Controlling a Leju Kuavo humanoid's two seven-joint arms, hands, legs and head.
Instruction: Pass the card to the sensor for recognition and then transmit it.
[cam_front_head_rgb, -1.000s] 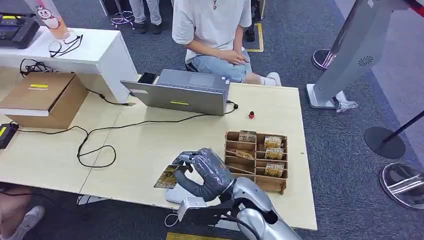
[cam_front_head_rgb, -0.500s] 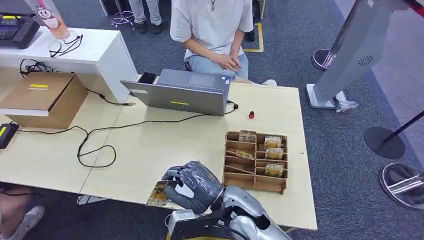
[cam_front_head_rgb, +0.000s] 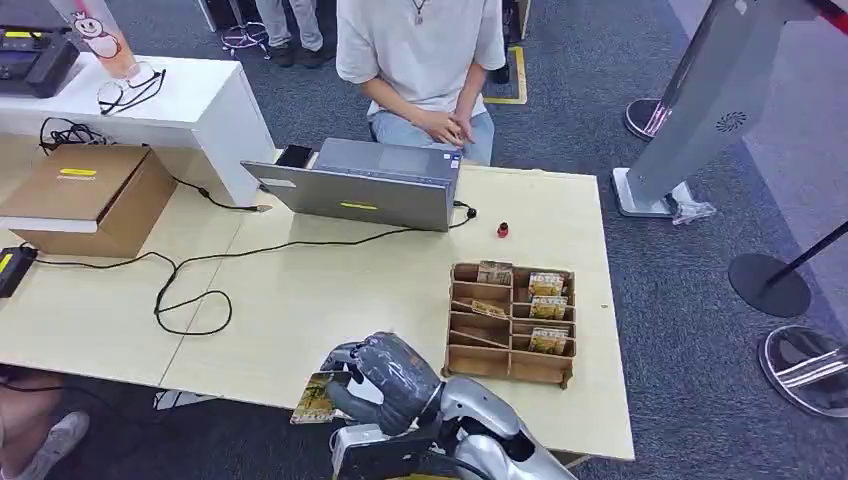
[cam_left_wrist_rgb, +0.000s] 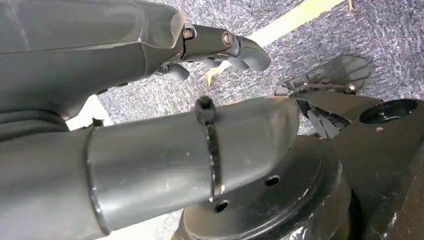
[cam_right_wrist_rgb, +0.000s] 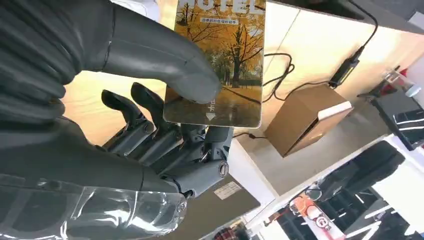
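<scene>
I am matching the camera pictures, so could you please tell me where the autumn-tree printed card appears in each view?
Head view: the autumn-tree printed card juts from the right hand at the table's near edge.
Left wrist view: not in it.
Right wrist view: the card is pinched under the thumb, near the picture's top.
Shared landmark: the brown cardboard box on the pale wooden table.

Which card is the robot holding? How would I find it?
Find the long pale wooden table and go to its near edge, left of the brown wooden card rack. There the robot's grey right hand pinches a card under its thumb. It shows golden autumn trees.
</scene>
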